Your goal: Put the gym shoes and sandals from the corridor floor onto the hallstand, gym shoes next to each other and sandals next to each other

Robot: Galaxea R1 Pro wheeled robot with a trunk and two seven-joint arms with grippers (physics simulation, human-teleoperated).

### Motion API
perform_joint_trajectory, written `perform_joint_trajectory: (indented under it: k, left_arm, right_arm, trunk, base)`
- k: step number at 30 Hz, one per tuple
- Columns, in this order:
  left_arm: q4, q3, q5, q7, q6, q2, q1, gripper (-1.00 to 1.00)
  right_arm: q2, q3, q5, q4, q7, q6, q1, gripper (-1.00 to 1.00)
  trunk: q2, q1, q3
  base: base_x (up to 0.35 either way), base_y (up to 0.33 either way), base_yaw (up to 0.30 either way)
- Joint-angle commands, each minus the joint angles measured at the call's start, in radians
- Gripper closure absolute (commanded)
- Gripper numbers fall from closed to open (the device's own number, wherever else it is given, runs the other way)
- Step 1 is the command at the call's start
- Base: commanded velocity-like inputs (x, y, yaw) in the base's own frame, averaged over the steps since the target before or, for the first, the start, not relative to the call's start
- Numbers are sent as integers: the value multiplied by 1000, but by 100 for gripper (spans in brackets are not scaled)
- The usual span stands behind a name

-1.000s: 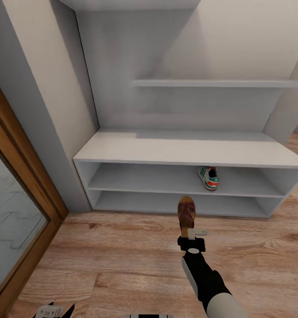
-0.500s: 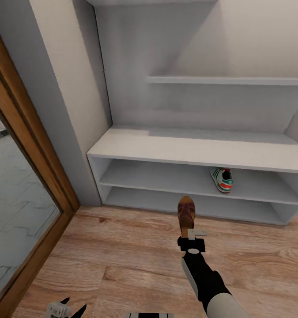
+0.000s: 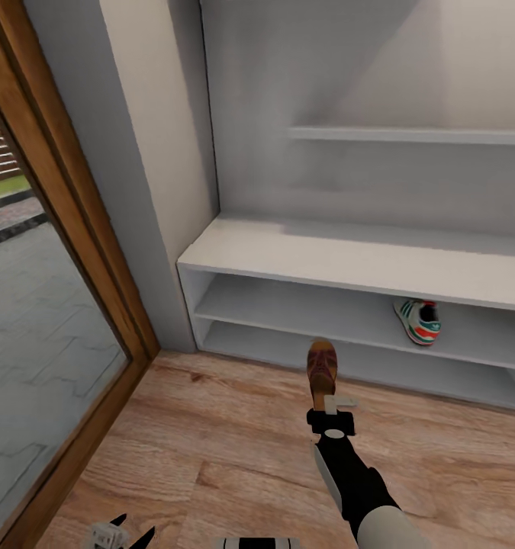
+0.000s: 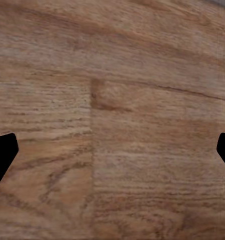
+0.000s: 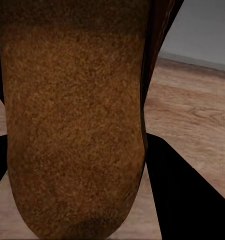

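The right claw is extended forward over the corridor floor and is clamped on the heel end of one sandal. The sandal is held clear of the floor, its toe pointing toward the hallstand and its tan insole facing up. In the right wrist view the insole of the sandal sits between the two dark fingers (one at each side of the heel).

The hallstand stands against the wall ahead, with two open shelf levels below its flat top. One gym shoe rests on the upper open shelf, toward the right side of the unit, with its orange-red heel toward the robot. The held sandal is in front of the lower shelf opening, to the left of the gym shoe and apart from it.

A floating shelf is fixed to the wall above the unit. A wood-framed glass door runs along the left side of the corridor.

The left claw is low at the bottom of the head view, above bare floor. In the left wrist view its fingertips stand wide apart (nothing between them) over the wood planks.
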Motion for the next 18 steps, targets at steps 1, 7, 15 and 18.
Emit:
perform_joint_trajectory:
  k: [1,7,15,18]
  left_arm:
    - [2,1,6,-7,0,-1,-1,-100]
    - [2,3,5,-5,-1,-3,0,-100]
    - [2,5,7,-4,-1,-3,1,-100]
    - [3,5,7,-4,-1,-3,1,-100]
  right_arm:
    - [0,1,8,-2,-3,8,0,100]
    - [0,1,4,-9,-2,9,0,100]
    - [0,72,-378,-254,-7,360,0,100]
    - [0,99,-396,-274,-8,405,0,100]
  trunk:
    - [0,0,-1]
    - [0,0,-2]
    - [0,0,-2]
    - [0,0,-2]
  base:
    - [233,209,75]
    - [176,157,23]
    - [15,13,1]
    - [0,0,0]
